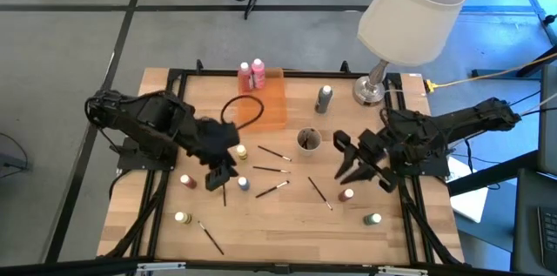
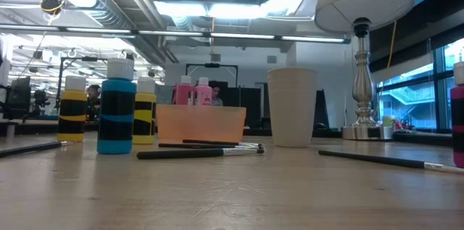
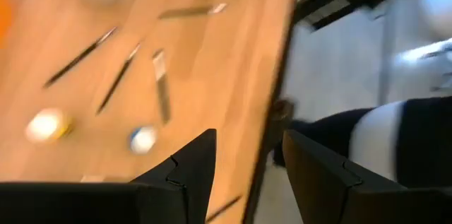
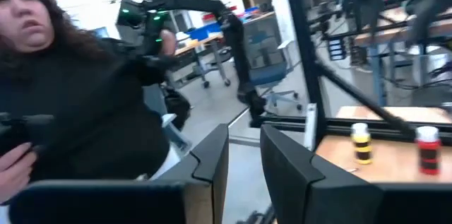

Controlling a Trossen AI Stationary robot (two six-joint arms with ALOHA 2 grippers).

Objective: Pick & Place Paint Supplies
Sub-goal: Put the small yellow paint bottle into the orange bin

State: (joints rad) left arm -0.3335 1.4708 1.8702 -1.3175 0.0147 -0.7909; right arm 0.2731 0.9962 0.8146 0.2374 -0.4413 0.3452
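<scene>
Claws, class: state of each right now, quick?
Left claw: open, holding nothing.
Right claw: slightly open, holding nothing.

The high view looks straight down on the whole wooden table (image 1: 287,215), with both arms and the lamp (image 1: 409,10) at its far edge, from well above. The low view sits at table-top height, close behind a blue paint bottle (image 2: 117,107) and some paintbrushes (image 2: 199,152), facing level across to the same lamp (image 2: 362,12), orange tray (image 2: 201,123) and off-white cup (image 2: 292,107). The left wrist view tilts down over the table edge (image 3: 279,75) to the floor; the right wrist view faces outward to a person (image 4: 78,111), sharing only a table corner (image 4: 381,164).
</scene>
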